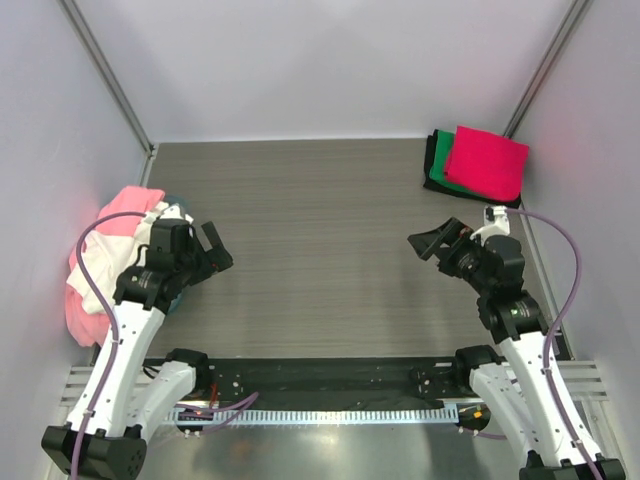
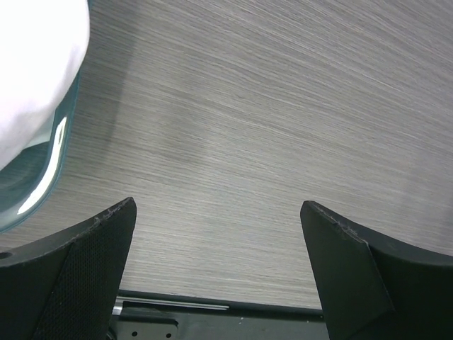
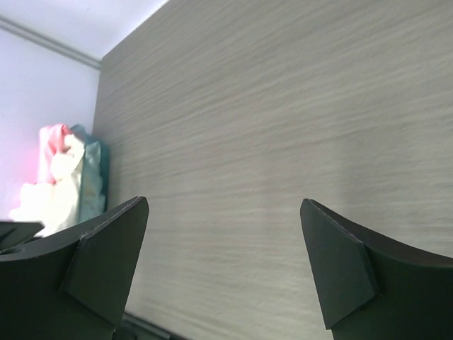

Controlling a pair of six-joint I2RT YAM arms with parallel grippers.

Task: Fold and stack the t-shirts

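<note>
A folded crimson t-shirt tops a stack at the far right corner, with a green one and a black one showing under it. An unfolded heap lies at the left edge: light pink t-shirt and white cloth in a teal bin. The heap also shows far off in the right wrist view, with the pink t-shirt on top. My left gripper hangs open beside the heap, with only bare table between its fingers. My right gripper is open and empty, in front of the stack.
The grey wood-grain table is boxed in by pale walls at the left, back and right. A black mounting rail with both arm bases runs along the near edge.
</note>
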